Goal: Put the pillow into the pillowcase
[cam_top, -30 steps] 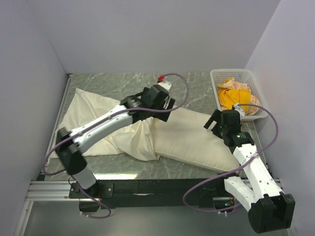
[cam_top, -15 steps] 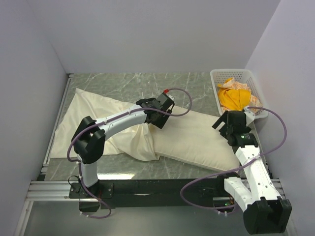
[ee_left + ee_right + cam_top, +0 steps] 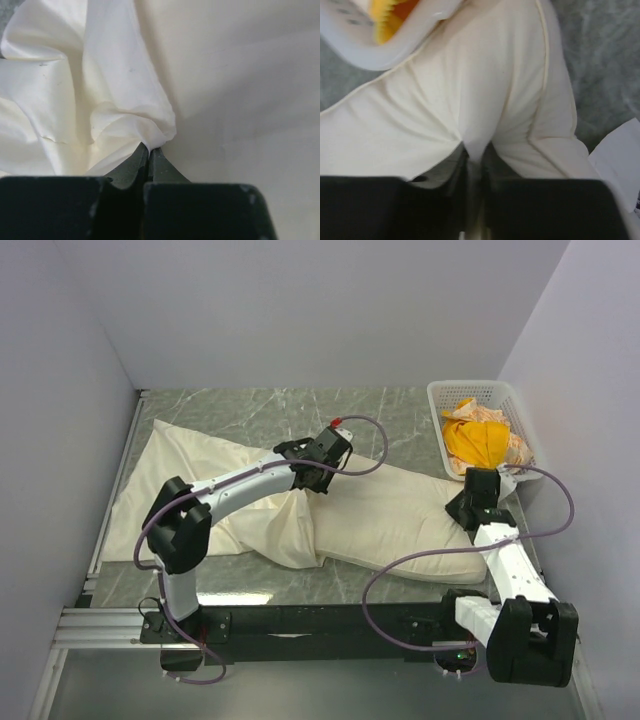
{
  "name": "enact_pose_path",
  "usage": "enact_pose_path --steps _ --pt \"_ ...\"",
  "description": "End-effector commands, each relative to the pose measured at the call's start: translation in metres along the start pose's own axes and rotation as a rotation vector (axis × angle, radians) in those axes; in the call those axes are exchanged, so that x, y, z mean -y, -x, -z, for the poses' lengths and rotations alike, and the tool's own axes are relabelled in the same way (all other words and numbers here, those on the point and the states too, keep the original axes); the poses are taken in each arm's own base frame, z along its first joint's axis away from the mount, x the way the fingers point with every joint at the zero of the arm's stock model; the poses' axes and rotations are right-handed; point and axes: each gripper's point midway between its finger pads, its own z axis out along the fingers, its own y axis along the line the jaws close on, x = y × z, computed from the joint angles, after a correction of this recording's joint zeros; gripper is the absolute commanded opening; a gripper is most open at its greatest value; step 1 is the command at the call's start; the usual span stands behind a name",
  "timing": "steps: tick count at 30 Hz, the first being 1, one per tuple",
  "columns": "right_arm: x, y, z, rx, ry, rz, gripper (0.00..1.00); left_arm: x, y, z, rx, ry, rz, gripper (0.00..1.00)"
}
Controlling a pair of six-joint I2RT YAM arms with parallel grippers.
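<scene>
Plump cream pillow (image 3: 400, 525): right gripper (image 3: 476, 152) pinched shut on its end, left gripper (image 3: 149, 149) pinched shut on limp cream-white pillowcase (image 3: 100, 100) fabric. We should lift that fabric and feed the pillow toward frame left.

Top camera looks down; wrist cameras hug the pillow (image 3: 395, 518).

The pillowcase (image 3: 265, 525) meets the left pincer (image 3: 317, 481), the pillow (image 3: 390, 512) the right pincer (image 3: 467, 508).

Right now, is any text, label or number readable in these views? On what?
No legible text in any view.
White tag at the pillow edge, right wrist view: a trace of print at the frame border, too blurred to read.
No markings show on the pillowcase or the basket.
</scene>
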Motion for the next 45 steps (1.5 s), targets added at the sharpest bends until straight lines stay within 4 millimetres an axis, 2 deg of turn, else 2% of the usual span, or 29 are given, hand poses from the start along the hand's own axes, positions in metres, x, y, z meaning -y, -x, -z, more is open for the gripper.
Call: enact_pose_path --steps 1,5,8,10,12,14,17,18,19,20,21,22,23,24,25,26,27,28,29,30,31,33,34,36,37,40,42,44,45 --pt "-0.041 -0.032 0.012 -0.102 0.193 0.003 0.0 0.026 0.05 0.046 0.163 -0.196 0.095 0.01" --pt "-0.097 -0.049 0.063 -0.109 0.371 0.034 0.0 0.047 0.072 0.071 0.224 -0.339 0.125 0.01" --pt "-0.121 -0.043 0.091 -0.073 0.444 0.012 0.0 0.06 0.09 0.092 0.282 -0.437 0.155 0.01" --pt "-0.128 -0.045 0.097 -0.062 0.463 0.02 0.0 0.066 0.099 0.103 0.309 -0.487 0.17 0.02" --pt "-0.126 -0.042 0.086 -0.04 0.418 0.023 0.0 0.071 0.105 0.108 0.326 -0.523 0.178 0.05" --pt "-0.119 -0.04 0.076 -0.035 0.365 0.05 0.0 0.065 0.104 0.103 0.307 -0.483 0.187 0.12" --pt "-0.123 -0.05 0.068 -0.08 0.39 0.097 0.0 0.048 0.081 0.084 0.246 -0.366 0.205 0.27" --pt "-0.123 -0.052 0.067 -0.087 0.395 0.106 0.05 0.037 0.079 0.085 0.258 -0.319 0.223 0.34" --pt "-0.124 -0.055 0.067 -0.092 0.407 0.123 0.09 0.032 0.074 0.086 0.254 -0.293 0.25 0.58" --pt "-0.124 -0.055 0.068 -0.091 0.413 0.149 0.13 0.025 0.062 0.082 0.238 -0.262 0.266 0.61" --pt "-0.121 -0.056 0.067 -0.091 0.406 0.167 0.29 0.014 0.068 0.102 0.3 -0.243 0.316 0.63" --pt "-0.118 -0.056 0.068 -0.092 0.397 0.18 0.4 0.007 0.065 0.11 0.318 -0.236 0.343 0.74" --pt "-0.117 -0.054 0.073 -0.078 0.41 0.198 0.52 0.0 0.051 0.111 0.311 -0.212 0.361 0.8" --pt "-0.115 -0.053 0.075 -0.072 0.413 0.205 0.75 -0.01 0.054 0.139 0.37 -0.223 0.421 0.83" --pt "-0.109 -0.054 0.077 -0.073 0.408 0.216 0.83 -0.022 0.045 0.145 0.381 -0.181 0.455 0.83" --pt "-0.108 -0.049 0.084 -0.051 0.429 0.216 0.87 -0.028 0.027 0.143 0.362 -0.158 0.482 0.84" --pt "-0.108 -0.048 0.089 -0.043 0.439 0.222 0.9 -0.035 0.022 0.165 0.406 -0.184 0.559 0.85" --pt "-0.105 -0.048 0.093 -0.04 0.44 0.232 0.91 -0.04 -0.003 0.155 0.375 -0.154 0.581 0.85" --pt "-0.108 -0.049 0.103 -0.032 0.477 0.242 0.92 -0.046 -0.011 0.169 0.409 -0.175 0.625 0.84" --pt "-0.11 -0.051 0.109 -0.033 0.496 0.254 0.92 -0.045 -0.021 0.17 0.4 -0.186 0.688 0.81" --pt "-0.114 -0.052 0.117 -0.03 0.526 0.28 0.91 -0.044 -0.047 0.156 0.355 -0.17 0.704 0.77" --pt "-0.125 -0.07 0.134 -0.04 0.598 0.364 0.91 -0.036 -0.065 0.161 0.348 -0.232 0.759 0.72" --pt "-0.13 -0.073 0.139 -0.022 0.613 0.406 0.91 -0.03 -0.09 0.147 0.303 -0.226 0.747 0.71" --pt "-0.139 -0.102 0.151 -0.051 0.677 0.52 0.93 -0.015 -0.107 0.145 0.275 -0.278 0.748 0.71" --pt "-0.144 -0.11 0.154 -0.047 0.712 0.567 0.93 -0.01 -0.125 0.135 0.235 -0.271 0.734 0.71" --pt "-0.155 -0.146 0.163 -0.068 0.775 0.715 0.93 0.01 -0.153 0.129 0.169 -0.304 0.729 0.72" --pt "-0.162 -0.161 0.174 -0.053 0.811 0.788 0.94 0.024 -0.161 0.133 0.15 -0.341 0.744 0.74" --pt "-0.163 -0.176 0.17 -0.045 0.793 0.876 0.95 0.028 -0.17 0.129 0.139 -0.332 0.748 0.76" --pt "-0.166 -0.185 0.175 -0.048 0.812 0.91 0.95 0.034 -0.173 0.129 0.13 -0.344 0.746 0.79"
